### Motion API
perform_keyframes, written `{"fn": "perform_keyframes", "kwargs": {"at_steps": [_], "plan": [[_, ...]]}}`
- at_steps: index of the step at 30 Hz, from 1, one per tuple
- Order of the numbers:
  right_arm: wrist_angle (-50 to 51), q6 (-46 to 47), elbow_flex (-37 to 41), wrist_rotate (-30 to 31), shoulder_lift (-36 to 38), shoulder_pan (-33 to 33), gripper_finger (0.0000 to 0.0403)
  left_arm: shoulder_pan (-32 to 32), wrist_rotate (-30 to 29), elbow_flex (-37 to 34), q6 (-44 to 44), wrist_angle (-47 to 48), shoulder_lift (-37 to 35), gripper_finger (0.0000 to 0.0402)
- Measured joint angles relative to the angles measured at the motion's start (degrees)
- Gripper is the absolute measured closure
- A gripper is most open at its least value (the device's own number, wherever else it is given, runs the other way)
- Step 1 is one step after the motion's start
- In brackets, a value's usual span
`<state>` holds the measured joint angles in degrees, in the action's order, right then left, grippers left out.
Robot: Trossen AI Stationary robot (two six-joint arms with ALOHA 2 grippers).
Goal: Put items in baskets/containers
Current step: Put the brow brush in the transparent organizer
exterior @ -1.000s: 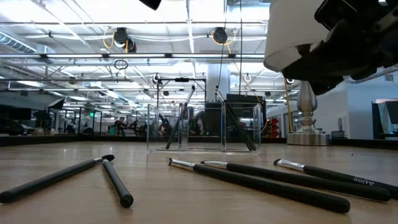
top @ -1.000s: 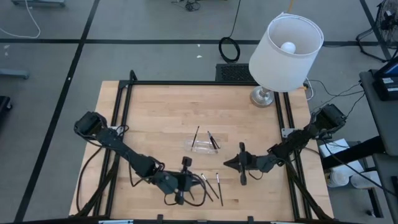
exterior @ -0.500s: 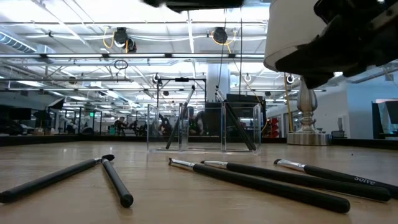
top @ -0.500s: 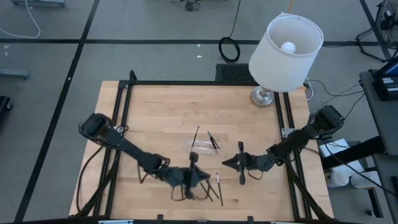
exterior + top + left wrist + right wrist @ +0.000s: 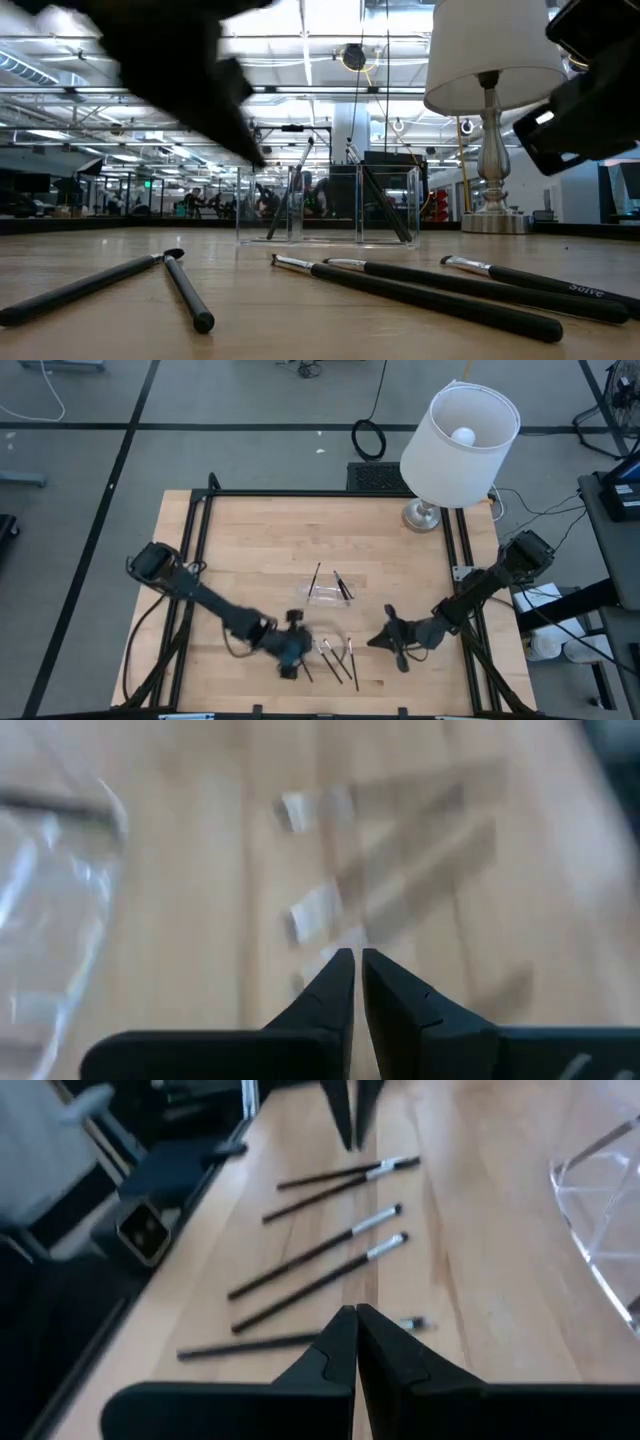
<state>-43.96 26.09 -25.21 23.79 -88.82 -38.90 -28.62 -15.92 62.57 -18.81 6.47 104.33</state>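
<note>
High view: we see the clear tray [image 5: 328, 592] mid-table, nearer us than the lamp [image 5: 458, 435], with three sticks [image 5: 343, 585] leaning in it. Loose sticks [image 5: 338, 658] lie on the wood on the tray's near side. Left gripper [image 5: 290, 652] sits just beside those loose sticks, on their left; right gripper [image 5: 392, 641] is near the tray's right, low over the table.

Low view: tray [image 5: 328, 205] stands behind five loose sticks [image 5: 420, 295] on the table; a blurred dark arm crosses above it.

Left wrist view: left gripper [image 5: 357, 963] fingers are nearly together, a slim gap, nothing between them. Blurred sticks [image 5: 400, 890] ahead, tray edge [image 5: 60, 880] off to the side.

Right wrist view: right gripper [image 5: 355, 1318] fingers pressed fully together, empty. Five sticks [image 5: 320, 1250] lie ahead of it; tray corner [image 5: 605, 1210] beside them.
</note>
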Motion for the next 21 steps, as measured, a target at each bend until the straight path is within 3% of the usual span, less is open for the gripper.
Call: {"fn": "perform_keyframes", "kwargs": {"at_steps": [3, 12, 16, 21], "plan": [[1.0, -2.6, 0.0, 0.0, 0.0, -0.9, 0.0403, -2.8, -4.9, 0.0, 3.8, 4.1, -1.2, 0.0366], [0.5, -10.6, 0.0, 0.2, 0.0, -1.0, 0.0403, -4.3, -14.2, 0.2, 12.3, 2.9, -2.1, 0.0366], [0.2, -13.4, 0.0, 0.2, 0.0, -0.8, 0.0403, -4.0, -19.1, 0.2, 10.6, 3.1, -2.0, 0.0366], [1.2, -13.5, 0.0, 0.2, 0.0, -0.7, 0.0403, -3.5, -19.7, 0.2, 8.0, 6.7, -2.1, 0.0366]]}}
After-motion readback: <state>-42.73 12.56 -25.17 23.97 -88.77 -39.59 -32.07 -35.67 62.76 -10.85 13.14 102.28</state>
